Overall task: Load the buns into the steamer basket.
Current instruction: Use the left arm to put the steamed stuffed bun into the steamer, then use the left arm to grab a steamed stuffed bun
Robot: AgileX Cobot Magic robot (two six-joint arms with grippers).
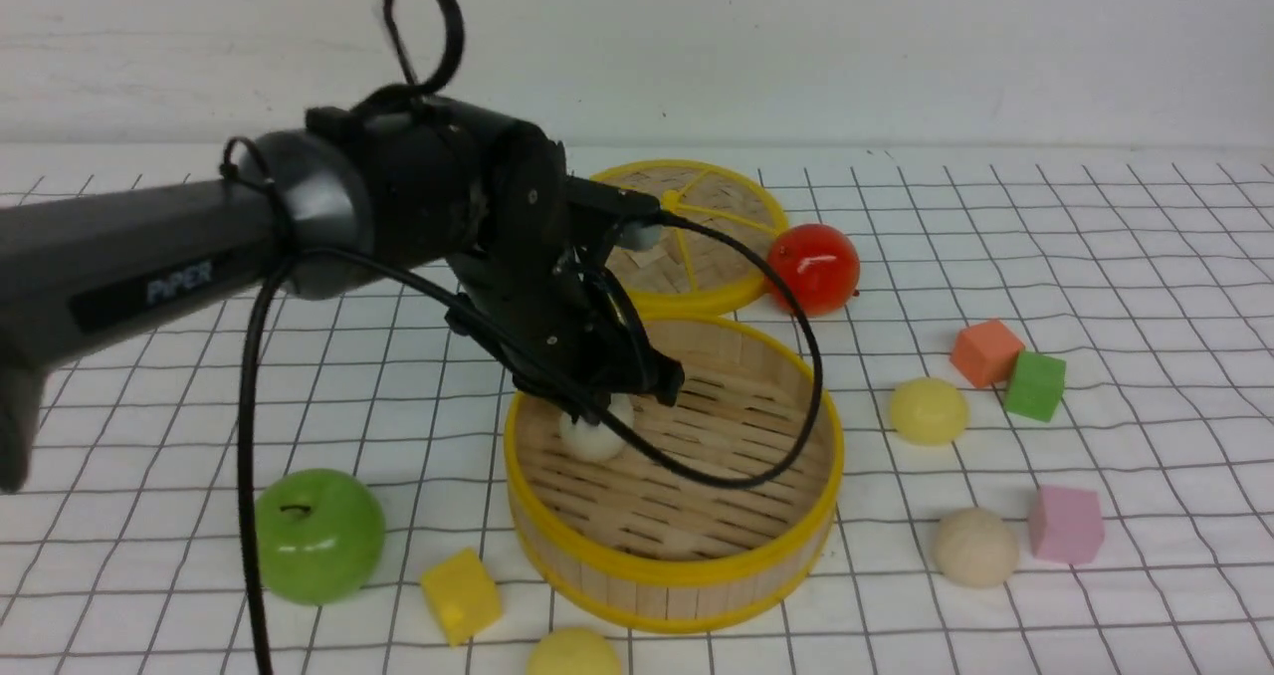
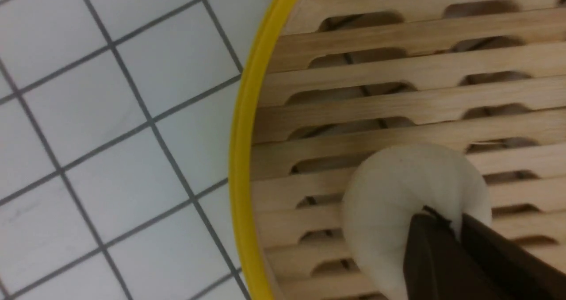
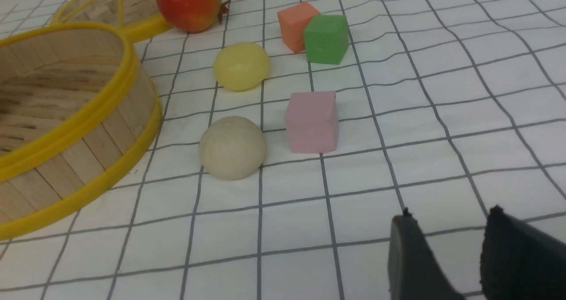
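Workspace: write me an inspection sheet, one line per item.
Surface: white gridded cloth, wrinkled.
Job's things: steamer basket uncovered; white bun inside it; yellow bun and beige bun on the cloth to its right; second yellow bun at the near edge.
Clutter: lid behind the basket, red pomegranate beside the lid; green apple and yellow cube front left; orange cube, green cube, pink cube right.
Grippers: left gripper shut, empty, at the white bun; right gripper open, empty, above the cloth.
Cables: black cable loops across the basket.
Surroundings: white wall; nothing else seen.
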